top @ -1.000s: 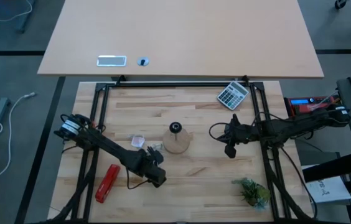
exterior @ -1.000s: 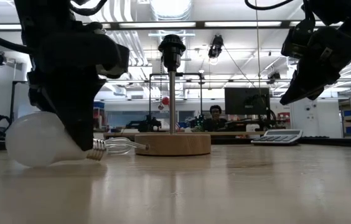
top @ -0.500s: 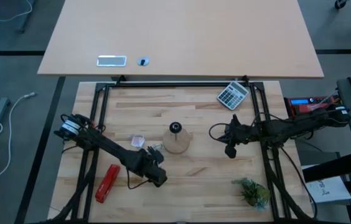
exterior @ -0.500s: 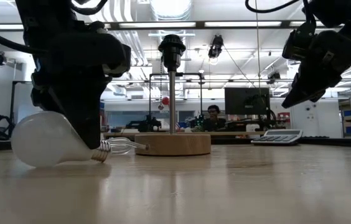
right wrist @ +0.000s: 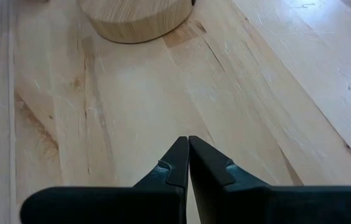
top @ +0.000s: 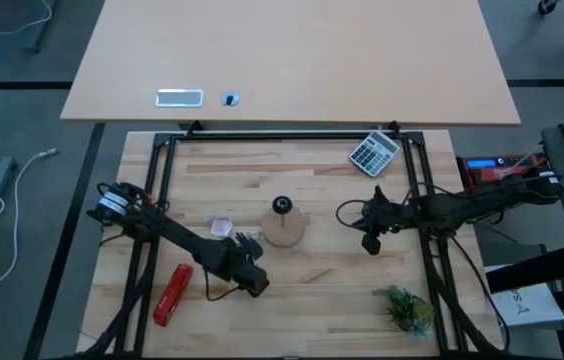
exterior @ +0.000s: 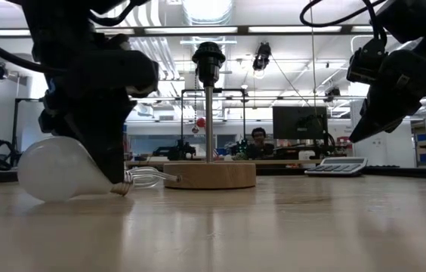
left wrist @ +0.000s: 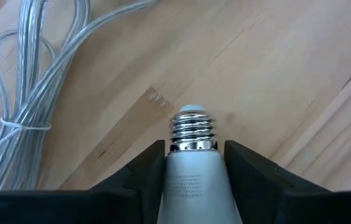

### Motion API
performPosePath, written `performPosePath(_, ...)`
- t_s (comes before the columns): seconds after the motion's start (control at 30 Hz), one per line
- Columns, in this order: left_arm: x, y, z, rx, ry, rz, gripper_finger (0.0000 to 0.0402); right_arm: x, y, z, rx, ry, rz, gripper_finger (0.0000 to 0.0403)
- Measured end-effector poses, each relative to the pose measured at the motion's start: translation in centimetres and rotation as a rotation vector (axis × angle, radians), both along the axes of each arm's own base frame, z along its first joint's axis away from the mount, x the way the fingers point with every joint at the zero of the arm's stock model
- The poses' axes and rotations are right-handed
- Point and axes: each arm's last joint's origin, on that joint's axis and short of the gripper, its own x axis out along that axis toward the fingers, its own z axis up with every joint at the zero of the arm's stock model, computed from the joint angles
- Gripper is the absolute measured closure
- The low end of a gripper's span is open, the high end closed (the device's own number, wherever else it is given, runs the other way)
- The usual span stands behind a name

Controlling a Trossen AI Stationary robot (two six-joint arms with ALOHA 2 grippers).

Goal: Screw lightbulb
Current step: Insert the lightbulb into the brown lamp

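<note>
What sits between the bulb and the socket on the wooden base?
A loose bundle of clear cable lies on the table between the lightbulb and the wooden base. The socket itself stands unobstructed atop its post.

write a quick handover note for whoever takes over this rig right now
Left end effector: down at the table, fingers on either side of the lightbulb at its neck; the bulb lies on its side on the wood, screw end pointing right. Whether the grip is firm cannot be told.
Right end effector: shut, empty, hanging above the table to the right of the wooden lamp base.
Socket on top of the base's post is empty.
Done: left arm has reached the bulb.
Left: secure the grip, lift, carry the bulb to the socket, screw in.
</note>
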Motion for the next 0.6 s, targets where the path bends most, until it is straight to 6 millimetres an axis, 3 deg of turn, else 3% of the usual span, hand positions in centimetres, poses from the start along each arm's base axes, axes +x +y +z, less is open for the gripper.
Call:
performPosePath(0.3, 1.0, -0.6, 0.8, -0.017, -0.034, -0.157, 0.0267, 0.0, 0.0, 0.0, -0.001, 0.000, 0.001, 0.0394)
performPosePath(0.6, 3.1, -1.8, 5.5, 0.196, -0.152, -0.324, 0.0269, 0.0, 0.0, 0.0, 0.000, -0.001, 0.001, 0.0394)
